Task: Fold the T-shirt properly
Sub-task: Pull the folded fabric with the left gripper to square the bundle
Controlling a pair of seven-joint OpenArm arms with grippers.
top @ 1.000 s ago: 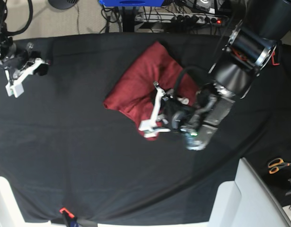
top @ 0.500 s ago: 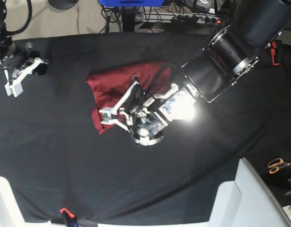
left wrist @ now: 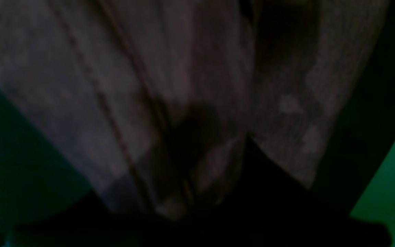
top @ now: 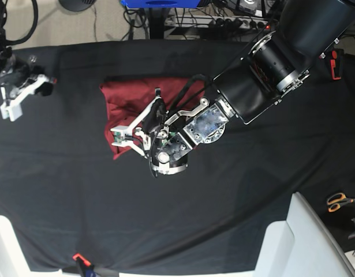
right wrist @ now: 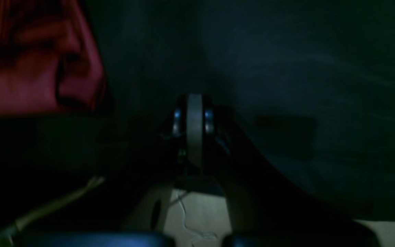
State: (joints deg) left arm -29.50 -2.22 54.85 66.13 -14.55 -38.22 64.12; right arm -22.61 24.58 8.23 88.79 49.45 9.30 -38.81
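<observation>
While we work the fold, the T-shirt (top: 131, 103) serves as our landmark: it lies bunched on the black cloth sheet (top: 79, 190), its long axis running roughly from the far-right side toward our near-left.

Our left gripper (top: 130, 137) sits directly over the middle of the T-shirt, fingers touching or just above the fabric. In the left wrist view the T-shirt (left wrist: 170, 103) fills nearly the whole picture as dim folds. That view is dark and blurred, so we cannot tell whether the fingers are parted or closed, or whether they hold any cloth.

Our right gripper (top: 18, 98) stands well apart from the T-shirt, off its right side, resting over the black sheet. In the right wrist view its fingers (right wrist: 194, 130) appear drawn together with nothing between them, and only an edge of the T-shirt (right wrist: 29, 68) shows at the upper left.

We judge that the coming move belongs to the left arm, since it alone is at the garment. The relation to check is that the middle of the shirt lies beneath the fingers.
</observation>
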